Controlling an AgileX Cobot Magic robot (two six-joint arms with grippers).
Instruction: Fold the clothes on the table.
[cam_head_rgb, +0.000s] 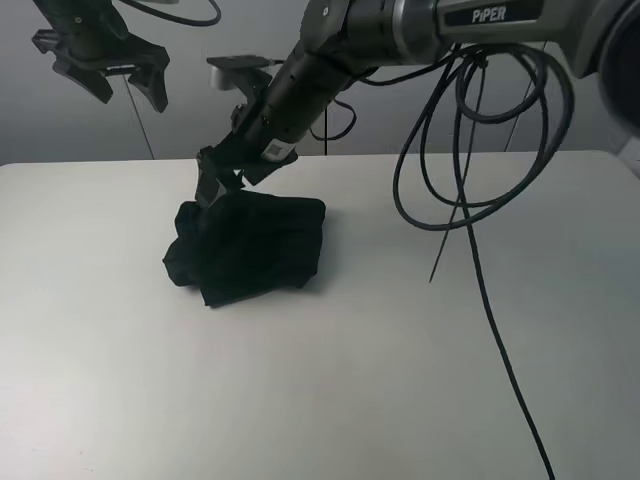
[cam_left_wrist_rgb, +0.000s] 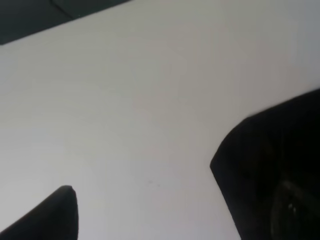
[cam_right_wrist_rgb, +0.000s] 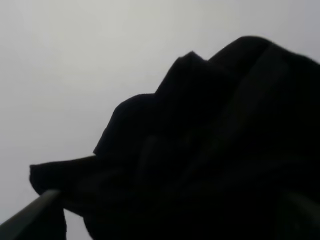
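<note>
The clothes (cam_head_rgb: 248, 250), one black T-shirt, lie crumpled in a heap left of the middle of the white table (cam_head_rgb: 400, 380); the print is hidden. My right gripper (cam_head_rgb: 208, 186) reaches across from the right and is open above the heap's back left edge. In the right wrist view the shirt (cam_right_wrist_rgb: 210, 150) fills the lower right of the frame, and the fingers (cam_right_wrist_rgb: 37, 212) stand wide apart with cloth beneath them. My left gripper (cam_head_rgb: 128, 85) hangs open and empty high above the table's back left. One of its fingertips (cam_left_wrist_rgb: 60, 210) shows in the left wrist view over bare table.
Black cables (cam_head_rgb: 470, 200) hang in loops from the right arm (cam_head_rgb: 330, 70) and trail across the table's right half to the front edge. A black shape (cam_left_wrist_rgb: 275, 170) at the edge of the left wrist view is too blurred to name.
</note>
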